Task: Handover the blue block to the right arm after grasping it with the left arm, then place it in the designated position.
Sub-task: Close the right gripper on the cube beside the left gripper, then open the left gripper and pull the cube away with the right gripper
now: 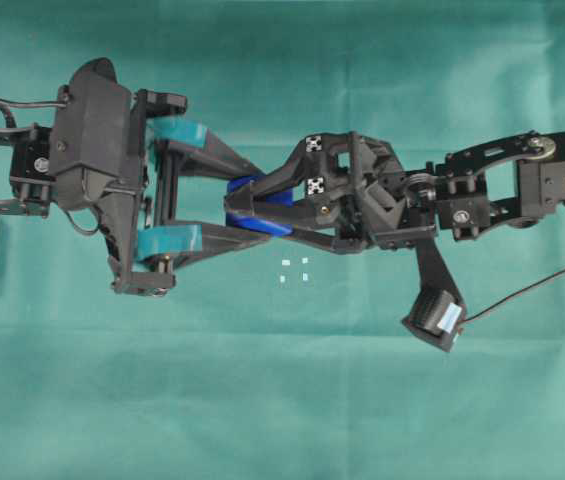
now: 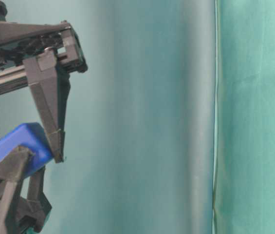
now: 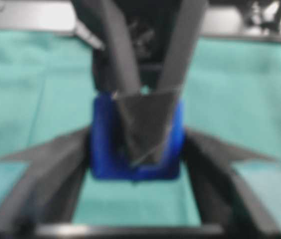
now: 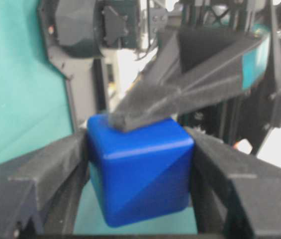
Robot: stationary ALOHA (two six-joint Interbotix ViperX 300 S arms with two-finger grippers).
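The blue block (image 1: 262, 223) hangs in the air over the green cloth, caught between both grippers where they meet at mid-table. My left gripper (image 1: 247, 205), with teal pads, comes in from the left; its fingers (image 3: 65, 164) lie against two opposite sides of the block (image 3: 105, 149). My right gripper (image 4: 140, 164) comes in from the right and is shut on the block (image 4: 140, 174), with a black finger pressed to each side. One right finger rests on the block's top. The designated position (image 1: 293, 271), small white marks in a square, lies on the cloth just in front of the block.
Green cloth (image 1: 282, 400) covers the whole table. The right arm's wrist camera (image 1: 434, 318) and its cable hang toward the front right. Arm bases stand at the left and right edges. The table-level view shows the block (image 2: 23, 141) at the far left.
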